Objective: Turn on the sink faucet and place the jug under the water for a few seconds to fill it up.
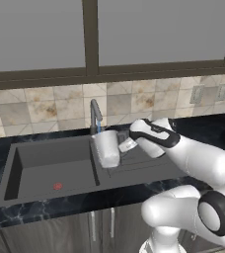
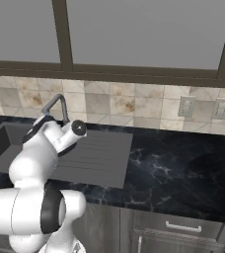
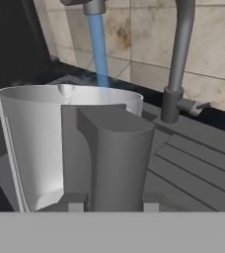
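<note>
The pale translucent jug (image 1: 107, 148) hangs upright over the sink's (image 1: 50, 168) right edge, its mouth near the sink faucet's (image 1: 94, 116) spout. The water (image 1: 98, 127) runs as a thin blue stream just behind the jug. My gripper (image 1: 121, 143) reaches in from the right and is shut on the jug's handle. In the hand view the jug (image 3: 35, 138) is close up, its grey handle (image 3: 117, 153) between my fingertips (image 3: 72, 201), with my gripper (image 3: 112, 202) low in that view. There the water (image 3: 98, 49) drops behind the rim, and the faucet stem (image 3: 181, 54) with its small lever (image 3: 196, 106) stands to the right.
The ribbed drainboard (image 2: 97, 153) lies right of the basin, under my arm. Black marble counter (image 2: 183, 173) spreads further right. A tiled wall with two outlets (image 2: 186, 106) and a window frame stand close behind the faucet (image 2: 60, 106).
</note>
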### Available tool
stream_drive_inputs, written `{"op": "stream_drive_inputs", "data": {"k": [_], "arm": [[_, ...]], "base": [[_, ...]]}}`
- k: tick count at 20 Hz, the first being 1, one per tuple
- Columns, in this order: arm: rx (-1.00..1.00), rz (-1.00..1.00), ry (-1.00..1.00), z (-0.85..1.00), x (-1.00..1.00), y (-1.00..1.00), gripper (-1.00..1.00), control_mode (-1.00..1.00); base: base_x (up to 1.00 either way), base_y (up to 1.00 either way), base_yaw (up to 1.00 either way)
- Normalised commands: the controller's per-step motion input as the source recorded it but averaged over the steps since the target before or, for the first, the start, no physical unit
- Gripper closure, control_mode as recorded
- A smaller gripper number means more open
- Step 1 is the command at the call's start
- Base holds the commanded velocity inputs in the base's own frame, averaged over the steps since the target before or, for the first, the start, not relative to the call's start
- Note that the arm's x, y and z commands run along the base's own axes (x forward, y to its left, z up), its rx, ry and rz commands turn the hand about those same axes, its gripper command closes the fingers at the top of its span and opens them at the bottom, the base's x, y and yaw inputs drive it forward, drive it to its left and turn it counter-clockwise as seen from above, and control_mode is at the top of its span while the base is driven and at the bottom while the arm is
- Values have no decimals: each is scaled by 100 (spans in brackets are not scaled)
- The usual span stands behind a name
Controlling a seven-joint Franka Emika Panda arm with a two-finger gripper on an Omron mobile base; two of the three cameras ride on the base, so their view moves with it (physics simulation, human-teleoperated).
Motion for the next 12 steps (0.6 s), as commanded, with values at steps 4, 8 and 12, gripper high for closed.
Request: {"op": "stream_drive_inputs", "data": {"k": [4, 8, 12], "arm": [[0, 0, 3, 0, 19, 21, 100, -100], [0, 0, 0, 0, 16, 12, 100, -100], [0, 0, 0, 0, 16, 10, 100, -100]], "base": [[0, 0, 0], [0, 0, 0], [0, 0, 0]]}}
